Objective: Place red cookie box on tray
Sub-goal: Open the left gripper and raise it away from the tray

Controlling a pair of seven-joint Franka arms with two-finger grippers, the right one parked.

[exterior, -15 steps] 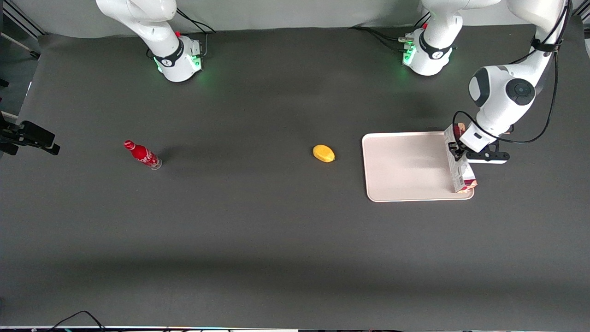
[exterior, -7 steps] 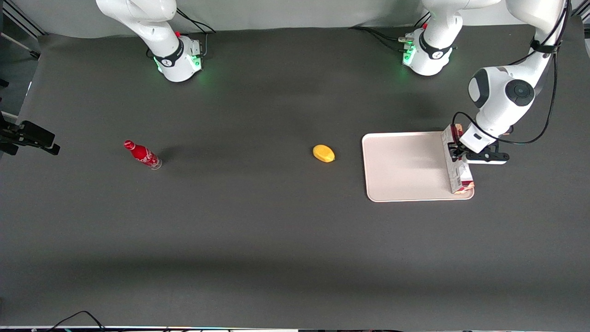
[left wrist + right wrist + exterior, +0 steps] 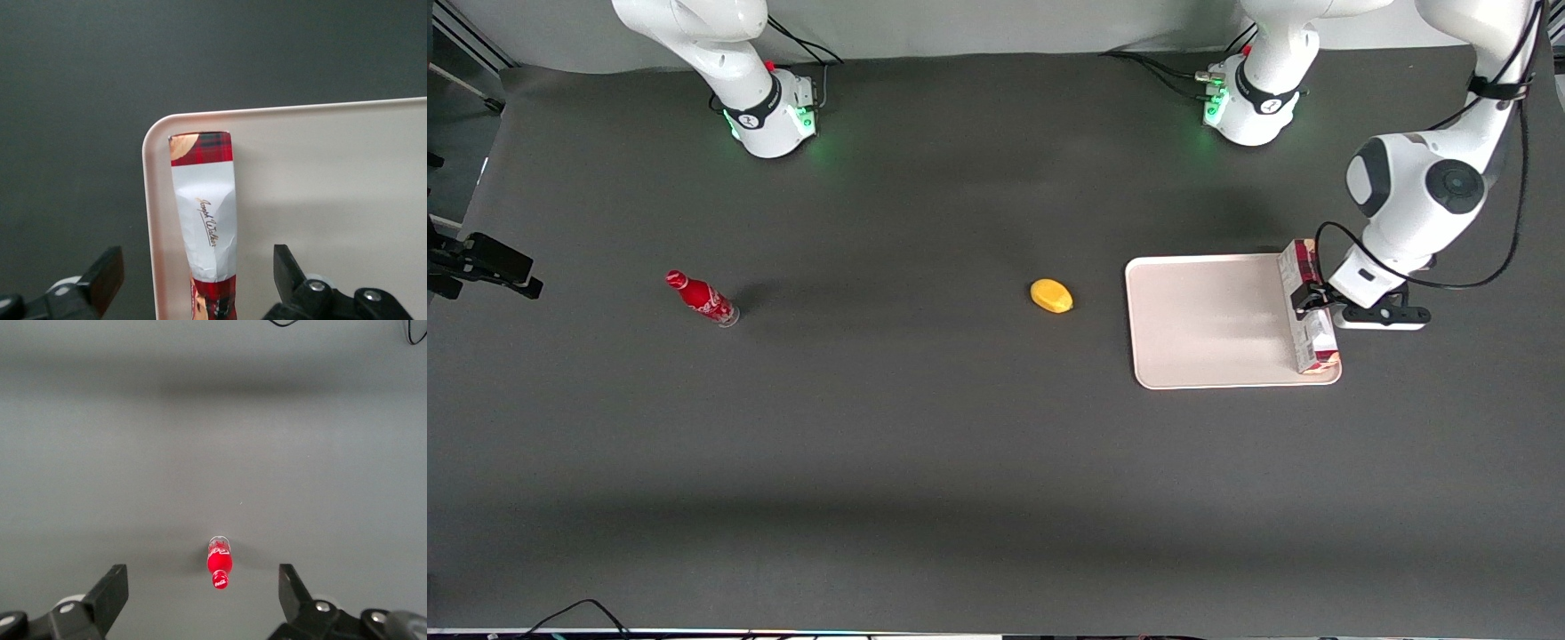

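Note:
The red cookie box (image 3: 1307,307) lies on the tray (image 3: 1209,320), along the tray's edge toward the working arm's end of the table. My left gripper (image 3: 1316,300) hovers over the box's middle and is open. In the left wrist view the box (image 3: 203,207) lies just inside the tray's rim (image 3: 148,200), with one plaid end near a rounded corner. The gripper (image 3: 195,267) straddles it, and a clear gap separates each finger (image 3: 107,270) from the box's sides.
A yellow fruit-like object (image 3: 1051,296) lies on the dark table beside the tray, toward the parked arm's end. A small red bottle (image 3: 703,299) lies farther toward that end and also shows in the right wrist view (image 3: 219,563).
The gripper has opened and let go of the box, which now rests on the tray. The arm's wrist has shifted slightly toward the working arm's end and nearer to the front camera.

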